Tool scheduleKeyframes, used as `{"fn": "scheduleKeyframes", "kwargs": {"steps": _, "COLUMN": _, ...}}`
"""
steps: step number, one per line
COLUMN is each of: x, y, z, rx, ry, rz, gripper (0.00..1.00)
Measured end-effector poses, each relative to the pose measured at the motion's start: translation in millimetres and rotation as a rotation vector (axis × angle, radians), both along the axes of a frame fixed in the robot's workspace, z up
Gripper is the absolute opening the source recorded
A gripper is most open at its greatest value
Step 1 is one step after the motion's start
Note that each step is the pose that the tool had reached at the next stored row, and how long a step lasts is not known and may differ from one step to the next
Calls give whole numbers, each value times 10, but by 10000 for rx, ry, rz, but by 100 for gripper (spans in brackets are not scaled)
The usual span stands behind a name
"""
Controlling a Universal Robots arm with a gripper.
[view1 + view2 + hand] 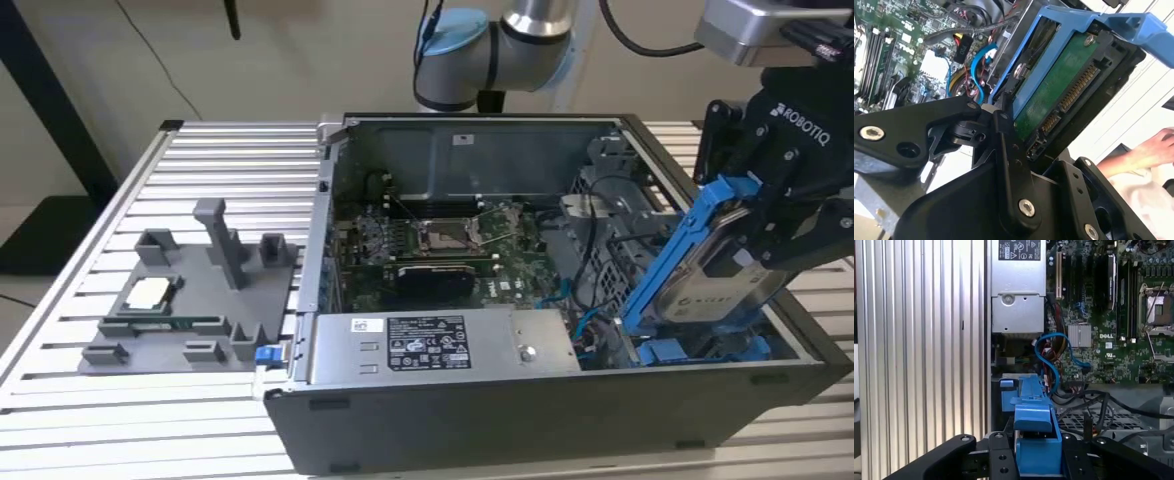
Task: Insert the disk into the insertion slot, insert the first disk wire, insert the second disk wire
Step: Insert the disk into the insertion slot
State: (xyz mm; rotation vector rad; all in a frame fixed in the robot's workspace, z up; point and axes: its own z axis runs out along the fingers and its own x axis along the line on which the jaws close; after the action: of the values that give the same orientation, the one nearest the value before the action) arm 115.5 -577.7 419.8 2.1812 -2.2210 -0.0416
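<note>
Black metal gripper (1036, 460), linkage fingers (1004, 145) clamped on the disk (710, 288), one on each side of its blue plastic bracket. Disk is a flat silver-grey slab with a white label. It is held tilted over the case (534, 425) corner at the exterior view's right. Its lower end is down at the slot (667, 352), a grey bay with blue edges; can't tell if it has entered. The second wrist view gives the disk underside: green circuit board (1054, 95) and a row of gold connector pins. It also catches a person's hand (1154, 150) past the disk. The first wrist view looks along the bracket's edge to a looped glossy blue cable (1054, 355) and dark wires just beyond. Further in are the silver boxy power supply (427, 342) and the green motherboard (441, 240) with its square socket. Case sits on a ribbed aluminium table (200, 160). A grey moulded fixture (187, 290) lies at the exterior view's left. The arm (501, 50) is at the back.
</note>
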Motion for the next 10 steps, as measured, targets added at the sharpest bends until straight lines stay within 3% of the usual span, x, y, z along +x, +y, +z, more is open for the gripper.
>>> {"fn": "scheduleKeyframes", "kwargs": {"steps": 10, "x": 61, "y": 7, "z": -97, "rx": 39, "ry": 0, "rz": -2, "gripper": 33}}
